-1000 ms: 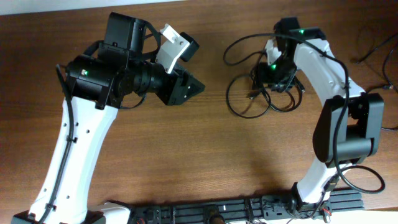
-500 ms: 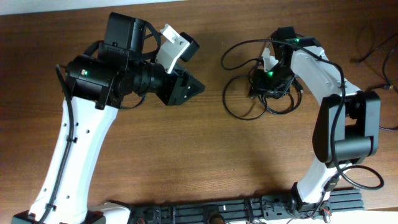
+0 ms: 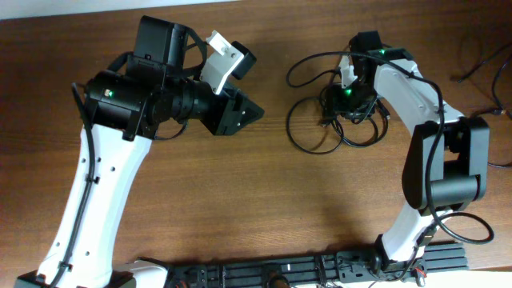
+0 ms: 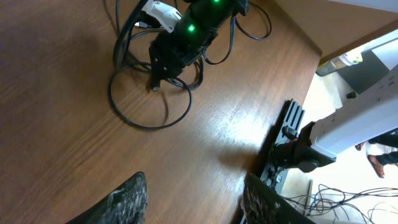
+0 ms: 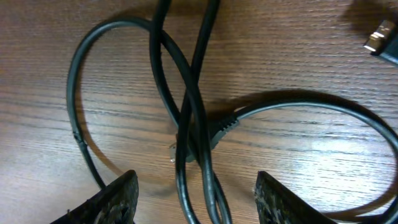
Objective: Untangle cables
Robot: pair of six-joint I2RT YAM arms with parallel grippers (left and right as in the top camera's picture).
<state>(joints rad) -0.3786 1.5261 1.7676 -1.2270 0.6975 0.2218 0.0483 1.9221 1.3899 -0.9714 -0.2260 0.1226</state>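
**Q:** Where did the cables (image 3: 314, 151) lie, and which view resolved them?

**A:** Overhead, they formed a cluster of thin black loops on the worktop (image 3: 240, 208), right of centre and toward the far side. The right tool (image 3: 346, 100) stood directly over the cluster and hid its middle. Only the right wrist view showed the crossing itself, where strands overlapped on the wood between that tool's fingers (image 5: 118, 199). A small plug (image 5: 380, 38) lay in the upper right corner of that view.

**Q:** What was the state of each tool?

**A:** The right tool was released, its fingers wide apart astride the strands and pinching none of them. The left tool (image 3: 250, 112) was also released and empty, held above bare wood well apart from the cables.

**Q:** What open room and edges were recorded?

**A:** Overhead, broad bare wood separated the two tools and extended along the near side of the cluster. The left wrist view added one wide loop lying flat just beside the right tool. It also showed the worktop's edge beyond that loop, with bare wood between them.
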